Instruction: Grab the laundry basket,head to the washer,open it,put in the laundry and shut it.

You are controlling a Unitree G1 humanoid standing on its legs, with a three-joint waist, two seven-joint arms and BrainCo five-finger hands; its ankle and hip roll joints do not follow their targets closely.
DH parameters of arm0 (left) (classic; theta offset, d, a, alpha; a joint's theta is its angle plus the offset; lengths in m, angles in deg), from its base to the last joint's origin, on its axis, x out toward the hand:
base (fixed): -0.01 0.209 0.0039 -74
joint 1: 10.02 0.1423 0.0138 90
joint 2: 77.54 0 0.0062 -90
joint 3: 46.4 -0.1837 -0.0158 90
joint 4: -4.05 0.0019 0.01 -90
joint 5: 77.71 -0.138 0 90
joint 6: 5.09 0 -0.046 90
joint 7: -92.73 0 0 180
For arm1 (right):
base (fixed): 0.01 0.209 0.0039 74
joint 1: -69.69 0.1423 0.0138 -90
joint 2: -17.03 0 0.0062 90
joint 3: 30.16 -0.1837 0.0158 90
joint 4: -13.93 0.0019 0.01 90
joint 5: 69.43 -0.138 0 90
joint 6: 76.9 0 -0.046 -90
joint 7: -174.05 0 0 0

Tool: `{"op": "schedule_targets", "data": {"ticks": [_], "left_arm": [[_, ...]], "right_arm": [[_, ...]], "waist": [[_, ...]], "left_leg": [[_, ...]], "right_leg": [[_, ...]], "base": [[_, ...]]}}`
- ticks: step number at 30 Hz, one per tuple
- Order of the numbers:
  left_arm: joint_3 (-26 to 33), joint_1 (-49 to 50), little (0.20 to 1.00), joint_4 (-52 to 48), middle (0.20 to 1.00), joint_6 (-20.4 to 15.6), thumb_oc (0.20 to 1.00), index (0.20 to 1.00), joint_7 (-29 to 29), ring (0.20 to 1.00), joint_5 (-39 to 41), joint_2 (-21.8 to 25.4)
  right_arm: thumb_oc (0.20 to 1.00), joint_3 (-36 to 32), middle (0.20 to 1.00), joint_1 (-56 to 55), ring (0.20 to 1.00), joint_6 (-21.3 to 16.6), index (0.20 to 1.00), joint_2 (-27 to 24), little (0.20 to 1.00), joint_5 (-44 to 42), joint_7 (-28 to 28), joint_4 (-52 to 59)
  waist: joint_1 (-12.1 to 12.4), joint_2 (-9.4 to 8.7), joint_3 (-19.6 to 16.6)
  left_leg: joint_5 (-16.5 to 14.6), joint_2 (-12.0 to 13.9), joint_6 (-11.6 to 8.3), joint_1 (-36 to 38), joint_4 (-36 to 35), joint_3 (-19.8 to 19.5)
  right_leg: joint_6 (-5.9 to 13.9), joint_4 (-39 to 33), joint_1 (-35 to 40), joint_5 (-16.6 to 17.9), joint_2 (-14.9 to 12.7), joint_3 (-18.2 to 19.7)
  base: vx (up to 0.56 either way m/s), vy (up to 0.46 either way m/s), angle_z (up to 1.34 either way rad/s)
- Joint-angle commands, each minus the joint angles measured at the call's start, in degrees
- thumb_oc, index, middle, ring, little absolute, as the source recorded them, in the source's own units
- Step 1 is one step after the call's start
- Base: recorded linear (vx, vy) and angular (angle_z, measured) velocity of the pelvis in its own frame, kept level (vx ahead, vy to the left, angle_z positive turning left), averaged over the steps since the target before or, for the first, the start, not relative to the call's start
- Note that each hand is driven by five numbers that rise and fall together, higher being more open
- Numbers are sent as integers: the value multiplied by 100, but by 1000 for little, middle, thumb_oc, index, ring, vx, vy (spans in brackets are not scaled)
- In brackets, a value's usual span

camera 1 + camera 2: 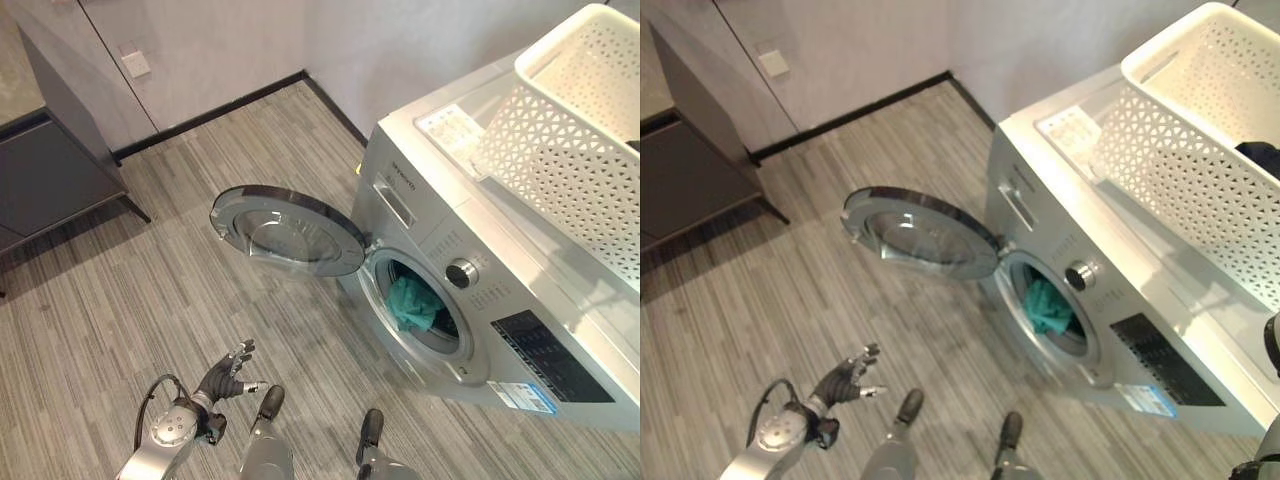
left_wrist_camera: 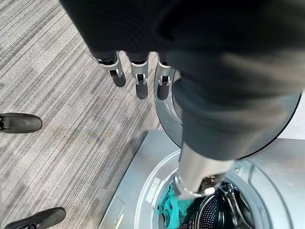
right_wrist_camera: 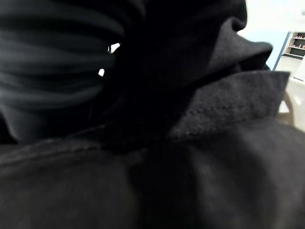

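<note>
Grey striped floor (image 1: 150,300), pale wall (image 1: 230,50), dark cabinet (image 1: 50,170) at the left.

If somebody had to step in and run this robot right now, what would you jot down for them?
Left robot hand: high over the floor before the washer, fingers relaxed, empty.
Right robot hand: its wrist view shows dark cloth pressed close; fingers hidden, so I can't tell its grip.
Laundry basket sits on top of the washer, a dark garment showing inside it.
Washer door is swung open; a teal cloth hangs at the drum mouth.
Done: basket carried over, door opened, one item in.
Left: load the dark laundry, push the teal cloth fully in, shut the door.
</note>
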Motion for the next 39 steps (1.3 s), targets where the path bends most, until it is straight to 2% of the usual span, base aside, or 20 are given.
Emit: {"op": "schedule_targets", "data": {"ticks": [1,5,10,14,17,21,24,26,30,35,39], "left_arm": [[-114,-174,1000,-420,1000,-226,1000,1000,-31,1000,141,2],[-213,-216,1000,-403,1000,-200,1000,1000,-27,1000,114,-17],[-314,-423,1000,-279,1000,-181,1000,1000,-135,1000,10,13],[-302,-582,1000,-184,1000,-225,1000,1000,-221,1000,-67,19],[-239,-709,1000,-85,1000,-286,1000,1000,-364,1000,-116,107],[-164,-709,1000,-42,1000,-305,1000,1000,-435,1000,-122,122],[-139,-694,1000,-5,1000,-312,1000,1000,-477,1000,-149,153],[-91,-669,1000,14,1000,-331,1000,1000,-528,1000,-169,151],[-57,-607,1000,102,1000,-377,1000,1000,-556,1000,-229,114],[28,-532,1000,114,1000,-443,1000,1000,-577,1000,-214,110],[51,-507,1000,156,1000,-504,1000,1000,-600,1000,-242,122]], "right_arm": [[200,555,200,121,200,84,200,-228,200,-140,10,28],[200,339,200,175,200,98,200,-109,200,-255,-150,-55],[200,-56,200,618,200,56,200,-13,200,-457,-917,-274],[200,-327,200,900,200,-6,200,56,200,-946,-1273,-114],[200,-496,200,1548,200,-116,200,136,200,-1742,-1782,149],[200,-536,200,1881,200,-220,200,172,200,-2151,-2107,413],[200,-487,200,2247,200,-322,200,17,200,-2285,-2464,748],[200,-395,200,2349,200,-367,200,-137,200,-2082,-2703,1121],[200,-469,200,2499,200,-522,200,-608,200,-2124,-3243,2126],[200,-679,200,2451,200,-800,200,-884,200,-2367,-3507,3039],[200,-787,200,2481,200,-927,200,-981,200,-2485,-3612,3327]], "waist": [[81,-10,145],[49,-3,133],[8,-22,31],[-33,-68,-43],[-109,-167,-198],[-178,-203,-279],[-253,-252,-406],[-300,-264,-478],[-427,-258,-620],[-522,-250,-722],[-566,-286,-803]], "left_leg": [[331,259,42,266,-89,62],[321,289,52,336,-89,95],[206,298,67,472,-89,98],[122,312,78,593,-89,118],[-21,313,79,785,-89,160],[-95,300,83,929,-89,176],[-234,279,92,1060,-89,172],[-278,272,105,1111,-89,176],[-366,226,145,1245,-89,171],[-464,161,217,1323,-89,240],[-519,133,246,1365,-89,331]], "right_leg": [[176,909,-293,-932,-279,335],[180,923,-216,-951,-262,348],[197,902,-67,-969,-272,321],[213,887,64,-979,-282,312],[243,799,296,-967,-313,319],[253,741,454,-966,-323,340],[268,738,571,-984,-354,337],[274,752,637,-1000,-367,342],[294,758,767,-997,-424,339],[342,709,781,-896,-481,417],[375,626,782,-822,-510,504]], "base": [[-1,-10,-5],[5,-3,-2],[0,0,0],[3,8,0],[11,42,-1],[3,17,0],[16,40,-1],[28,46,-1],[11,46,-1],[-18,36,-2],[-14,36,-17]]}}
